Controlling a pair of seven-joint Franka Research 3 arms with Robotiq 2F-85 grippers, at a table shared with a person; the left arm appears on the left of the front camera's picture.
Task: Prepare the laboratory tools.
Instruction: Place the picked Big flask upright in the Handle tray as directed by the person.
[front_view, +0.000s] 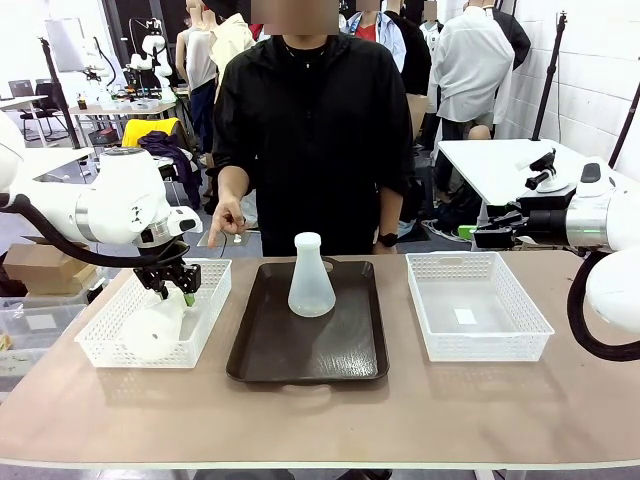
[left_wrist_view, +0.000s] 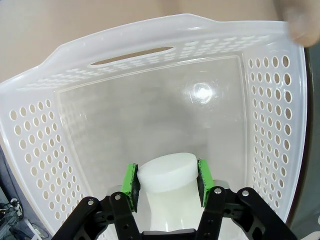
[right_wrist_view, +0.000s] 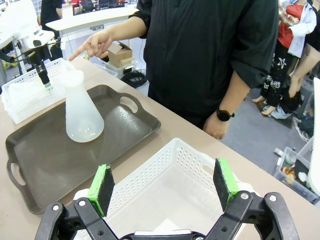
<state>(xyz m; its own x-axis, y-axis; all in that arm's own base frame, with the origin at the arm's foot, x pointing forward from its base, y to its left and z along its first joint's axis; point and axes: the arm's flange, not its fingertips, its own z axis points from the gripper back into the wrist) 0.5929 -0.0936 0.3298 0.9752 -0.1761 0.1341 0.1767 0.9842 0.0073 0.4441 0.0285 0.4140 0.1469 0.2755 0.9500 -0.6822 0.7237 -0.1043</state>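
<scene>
We have the left gripper (front_view: 176, 290) down inside the left mesh basket (front_view: 110, 330), fingers (left_wrist_view: 131, 183) clamped on the neck of one flask (front_view: 155, 328). In the left wrist view the green pads sit either side of that neck just below its rim, both touching it. The flask (left_wrist_view: 167, 172) lies tilted in the basket (left_wrist_view: 277, 100), base toward our near-left corner, neck up toward the gripper. We can't tell whether the base is resting on the basket floor or just off it.

The second flask (front_view: 311, 277) stands upright on the dark brown tray (front_view: 260, 350), in the far half, slightly right of the tray's centre line. Nothing touches it. The right wrist view agrees: flask (right_wrist_view: 80, 110) upright on the tray (right_wrist_view: 45, 165), free all round.

Our right gripper (right_wrist_view: 165, 186) hangs over the right mesh basket (right_wrist_view: 165, 170), fingers (right_wrist_view: 102, 189) spread wide, nothing between them. In the front view only part of that arm (front_view: 600, 250) shows at the right edge.

The tray sits mid-bench (front_view: 320, 420) between the two baskets; the right basket (front_view: 478, 305) has a small pale patch on its floor.

A person stands at the far side, one hand (front_view: 226, 222) pointing a finger down toward the left basket's far edge, the other hand (right_wrist_view: 216, 126) hanging by the bench edge.
</scene>
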